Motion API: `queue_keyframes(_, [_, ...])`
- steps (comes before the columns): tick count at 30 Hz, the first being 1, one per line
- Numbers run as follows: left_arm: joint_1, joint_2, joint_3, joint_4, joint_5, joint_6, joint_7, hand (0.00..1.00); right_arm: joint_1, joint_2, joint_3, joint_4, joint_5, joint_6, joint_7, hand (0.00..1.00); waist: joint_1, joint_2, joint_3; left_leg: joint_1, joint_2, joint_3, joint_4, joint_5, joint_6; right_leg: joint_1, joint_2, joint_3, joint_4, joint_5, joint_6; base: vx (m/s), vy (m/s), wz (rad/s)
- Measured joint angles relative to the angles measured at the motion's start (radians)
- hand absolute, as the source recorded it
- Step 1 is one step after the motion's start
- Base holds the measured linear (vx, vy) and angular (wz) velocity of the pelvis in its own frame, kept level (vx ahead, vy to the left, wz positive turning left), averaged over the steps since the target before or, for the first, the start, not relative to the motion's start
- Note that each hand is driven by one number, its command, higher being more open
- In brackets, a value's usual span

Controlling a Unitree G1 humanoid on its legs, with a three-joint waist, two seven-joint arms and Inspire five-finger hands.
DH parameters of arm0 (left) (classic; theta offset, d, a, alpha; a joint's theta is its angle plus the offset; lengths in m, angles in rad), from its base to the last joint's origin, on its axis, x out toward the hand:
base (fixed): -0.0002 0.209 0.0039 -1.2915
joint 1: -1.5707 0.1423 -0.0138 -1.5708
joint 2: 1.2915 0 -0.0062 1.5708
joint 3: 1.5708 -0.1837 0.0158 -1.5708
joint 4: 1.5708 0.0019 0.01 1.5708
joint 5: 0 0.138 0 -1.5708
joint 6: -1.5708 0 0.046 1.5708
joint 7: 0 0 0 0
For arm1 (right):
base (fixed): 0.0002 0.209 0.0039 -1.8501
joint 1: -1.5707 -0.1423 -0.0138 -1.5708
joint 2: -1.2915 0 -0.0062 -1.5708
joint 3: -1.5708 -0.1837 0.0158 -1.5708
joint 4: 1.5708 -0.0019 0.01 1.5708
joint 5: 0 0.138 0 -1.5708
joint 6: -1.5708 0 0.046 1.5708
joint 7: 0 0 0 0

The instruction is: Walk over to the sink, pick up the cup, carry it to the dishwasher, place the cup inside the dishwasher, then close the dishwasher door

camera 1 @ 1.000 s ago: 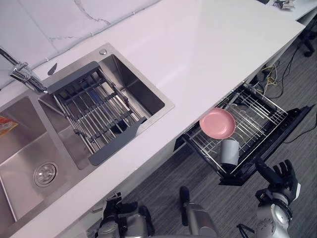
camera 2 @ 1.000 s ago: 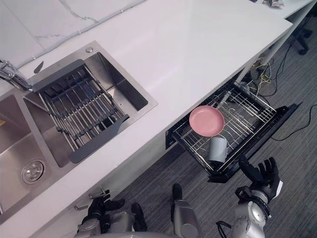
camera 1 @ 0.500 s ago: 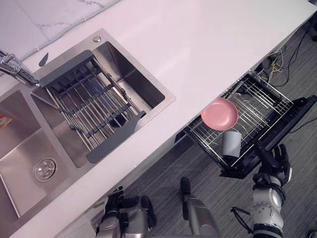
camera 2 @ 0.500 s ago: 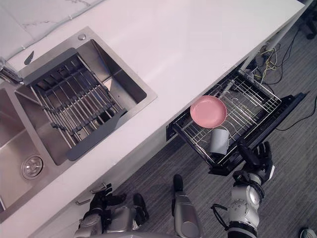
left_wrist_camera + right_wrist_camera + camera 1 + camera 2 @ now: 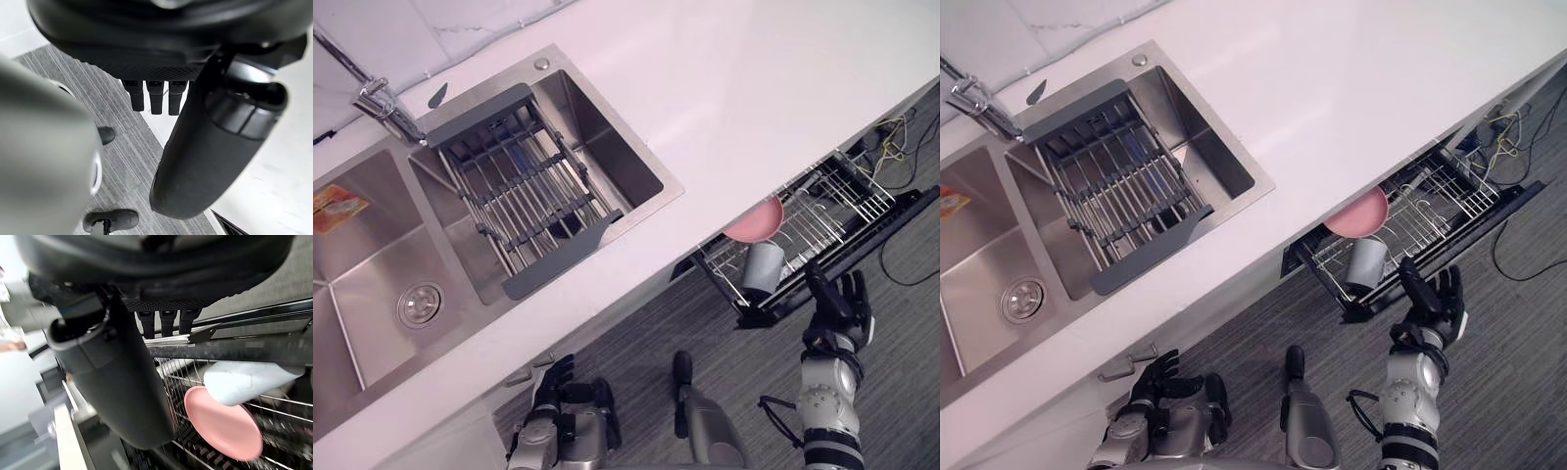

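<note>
The cup is lying in the dishwasher rack, just on the near side of the pink plate, below the counter edge. The right hand is being held by the dishwasher door, fingers released and straight; a flat, square push is being called for, to avoid skewing. The left hand is hanging relaxed, low left

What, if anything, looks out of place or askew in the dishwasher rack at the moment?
Nothing looks spilled or damaged. The cup sits in the dishwasher rack beside the pink plate, close to the rack's front edge, and the open right hand hovers just in front of it.
</note>
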Motion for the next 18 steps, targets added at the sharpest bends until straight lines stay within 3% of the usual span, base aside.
queue_keyframes(5, [-0.001,-0.01,0.0,-0.013,0.0,-0.002,-0.001,0.9,-0.072,-0.018,0.03,0.01,0.002,-0.002,0.0,0.9,0.018,0.023,0.012,-0.032,-0.002,-0.075,-0.016,0.031,-0.004,0.0,-0.01,-0.073,0.003,-0.007,-0.008,-0.03,-0.014,0.44])
queue_keyframes(11, [0.004,-0.005,0.001,-0.021,0.006,-0.002,-0.013,0.9,-0.165,-0.071,0.082,0.091,0.001,-0.007,0.002,0.9,0.027,0.025,0.012,-0.054,-0.016,-0.172,-0.044,0.063,-0.004,-0.005,-0.034,-0.164,0.051,-0.05,-0.008,0.0,-0.004,0.49])
queue_keyframes(18, [0.009,0.005,0.0,-0.011,0.022,-0.003,-0.015,0.9,-0.179,-0.092,0.178,0.18,-0.003,-0.04,0.053,0.9,0.019,0.028,0.009,-0.063,-0.028,-0.196,-0.036,0.069,-0.006,0.004,-0.041,-0.183,0.045,-0.047,-0.005,-0.01,0.01,0.09])
